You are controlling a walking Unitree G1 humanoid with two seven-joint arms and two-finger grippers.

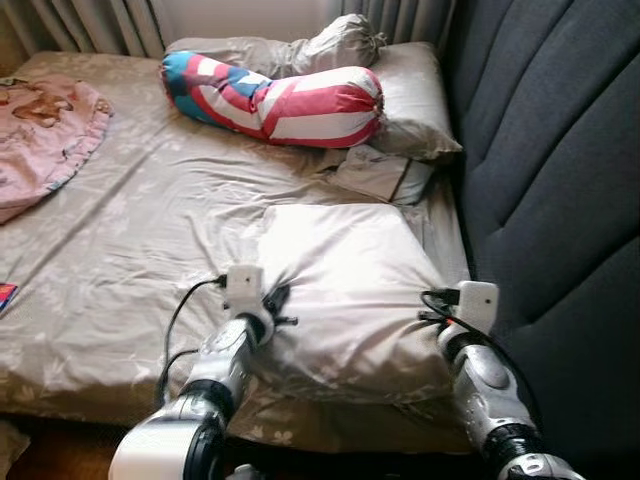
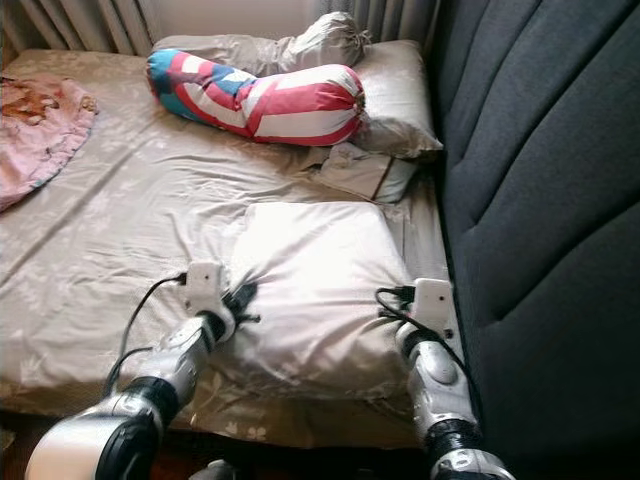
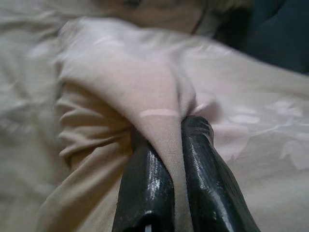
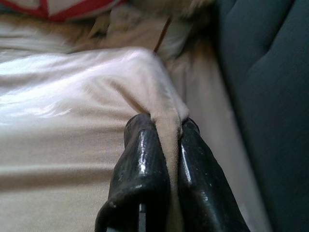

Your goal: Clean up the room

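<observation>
While both grippers pinch its left and right sides, left gripper (image 3: 166,145) and right gripper (image 4: 166,128) clamped on fabric, the pillow (image 1: 345,290) lies lower centre on the bed (image 1: 150,230); tidying looks barely begun, with a bolster (image 1: 275,95) and blanket (image 1: 45,135) still loose up top.

Soft daylight from beyond the curtains (image 1: 90,25), bright on the pillow (image 1: 345,290). Head views sharp. Wrist views blurred in the background, glare on glossy black fingers (image 3: 145,193).
</observation>
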